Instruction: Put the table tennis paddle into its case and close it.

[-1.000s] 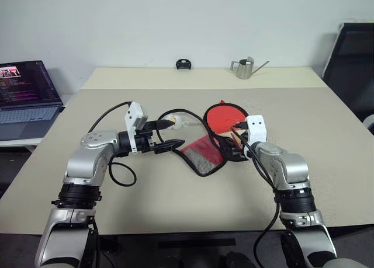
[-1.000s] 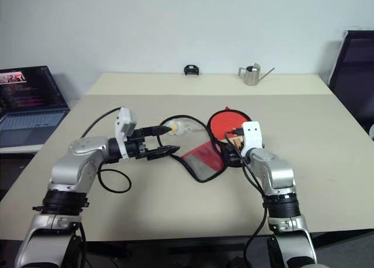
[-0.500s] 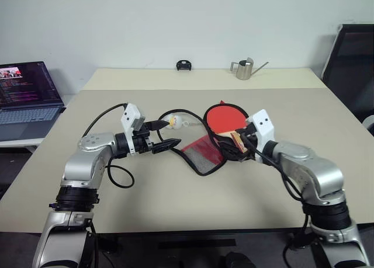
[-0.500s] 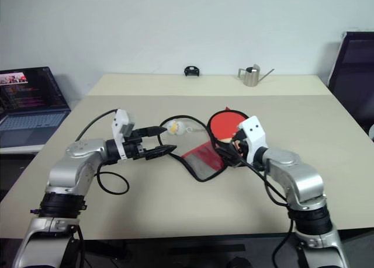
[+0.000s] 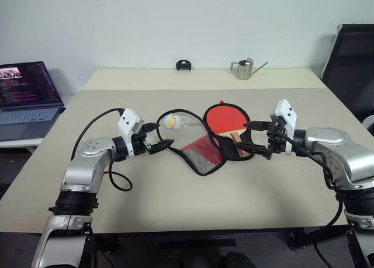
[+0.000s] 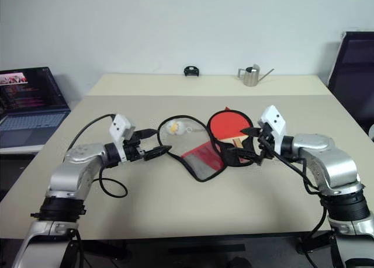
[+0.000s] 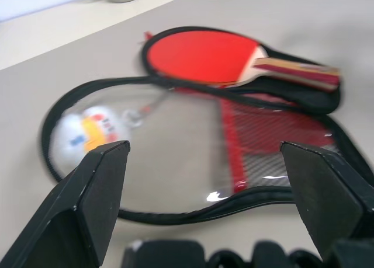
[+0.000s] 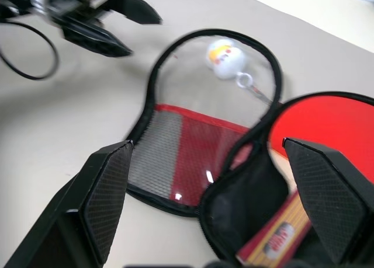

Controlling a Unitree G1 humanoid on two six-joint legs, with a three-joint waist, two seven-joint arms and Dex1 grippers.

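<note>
The case (image 5: pixel 201 148) lies open in the middle of the table (image 5: pixel 175 192). One half is black and the other half is flipped over toward the left, with a clear window, a red strip and grey mesh. The paddle (image 5: pixel 225 117) lies in the black half. Its round red face is toward the far edge of the table and its wooden handle points toward the near edge, slightly to the right.

A small white ball charm (image 5: pixel 170 121) sits by the clear window, on the left part of the case.

The left gripper (image 5: pixel 162 144) is just beside the left side of the case, low over the table. Its two black fingers are spread wide and hold nothing. It points at the case.

The right gripper (image 5: pixel 248 135) is at the right side of the case, close to the paddle handle. Its fingers are spread wide too and hold nothing. It is hard to tell if a finger touches the case.

A metal watering can (image 5: pixel 243 68) and a small black thing (image 5: pixel 183 64) stand near the far edge. A laptop (image 5: pixel 26 93) sits past the left edge.
</note>
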